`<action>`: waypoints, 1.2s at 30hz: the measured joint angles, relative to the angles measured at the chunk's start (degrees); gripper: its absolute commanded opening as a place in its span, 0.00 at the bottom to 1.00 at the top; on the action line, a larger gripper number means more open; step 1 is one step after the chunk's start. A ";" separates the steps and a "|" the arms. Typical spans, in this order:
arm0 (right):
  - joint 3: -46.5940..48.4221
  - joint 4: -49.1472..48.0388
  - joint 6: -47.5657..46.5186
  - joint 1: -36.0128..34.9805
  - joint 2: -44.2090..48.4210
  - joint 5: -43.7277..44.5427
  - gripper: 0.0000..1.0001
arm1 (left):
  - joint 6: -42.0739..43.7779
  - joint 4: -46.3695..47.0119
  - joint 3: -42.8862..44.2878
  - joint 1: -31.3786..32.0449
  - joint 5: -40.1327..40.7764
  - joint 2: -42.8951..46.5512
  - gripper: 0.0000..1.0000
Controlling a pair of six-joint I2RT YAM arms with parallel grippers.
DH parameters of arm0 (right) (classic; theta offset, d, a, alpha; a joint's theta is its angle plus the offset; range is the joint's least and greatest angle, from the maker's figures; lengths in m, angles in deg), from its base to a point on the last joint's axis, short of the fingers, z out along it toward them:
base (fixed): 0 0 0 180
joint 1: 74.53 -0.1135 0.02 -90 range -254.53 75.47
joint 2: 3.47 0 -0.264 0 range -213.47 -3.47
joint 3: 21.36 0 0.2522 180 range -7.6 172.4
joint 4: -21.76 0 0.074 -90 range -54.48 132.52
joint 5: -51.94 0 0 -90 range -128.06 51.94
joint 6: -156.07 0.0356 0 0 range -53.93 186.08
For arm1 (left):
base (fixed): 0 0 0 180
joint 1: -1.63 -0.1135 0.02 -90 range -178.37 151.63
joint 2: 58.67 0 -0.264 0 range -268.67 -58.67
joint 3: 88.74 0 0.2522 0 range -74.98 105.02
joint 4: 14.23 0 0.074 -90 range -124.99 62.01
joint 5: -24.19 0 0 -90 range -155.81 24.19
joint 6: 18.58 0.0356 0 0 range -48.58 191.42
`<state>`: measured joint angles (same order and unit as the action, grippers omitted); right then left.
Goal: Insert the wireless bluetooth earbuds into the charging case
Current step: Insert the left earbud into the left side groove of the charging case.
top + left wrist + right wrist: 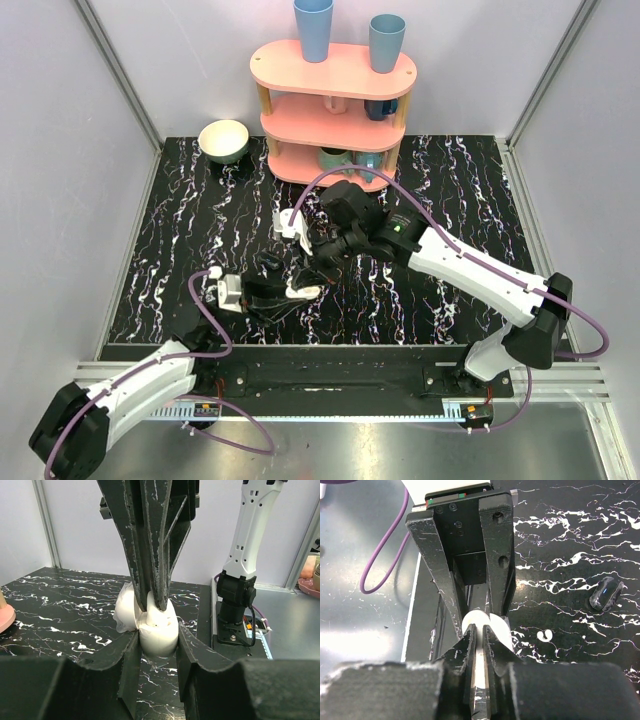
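Over the front of the black, white-veined counter (170, 250), the left tool (298, 291) is extended forward low, pinched on the single small white oval plastic charging case (159, 630). The right tool (479, 634) is tipped down onto the case, nearly pressed together, a contact shown closely only by the wrist views. Beyond, one pale bowl (223, 140) and two blue cups (313, 30) atop a pink shelf (335, 70) are seen.

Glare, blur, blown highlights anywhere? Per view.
Top external: sharp, evenly lit, sheen on the near metal strip. Left wrist: left tool blurred near the lens, charging case bright with little detail. Right wrist: glare patch on the grey surface, right tool base soft.
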<state>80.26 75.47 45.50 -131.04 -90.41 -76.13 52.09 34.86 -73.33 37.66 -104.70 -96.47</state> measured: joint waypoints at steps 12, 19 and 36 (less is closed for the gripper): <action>0.13 -2.49 -0.02 -0.92 0.00 1.22 0.23 | 0.28 -0.24 -0.44 0.35 4.55 3.08 0.00; 0.87 -3.19 0.07 -1.66 0.00 3.52 0.32 | 0.50 -0.28 -0.44 0.37 6.95 4.33 0.00; -1.18 -6.73 1.84 -2.38 3.32 10.23 0.29 | 1.14 1.66 -0.44 0.22 11.41 5.46 0.00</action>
<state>79.08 68.74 47.33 -133.42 -87.08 -65.90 53.22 36.52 -73.77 37.88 -93.29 -91.01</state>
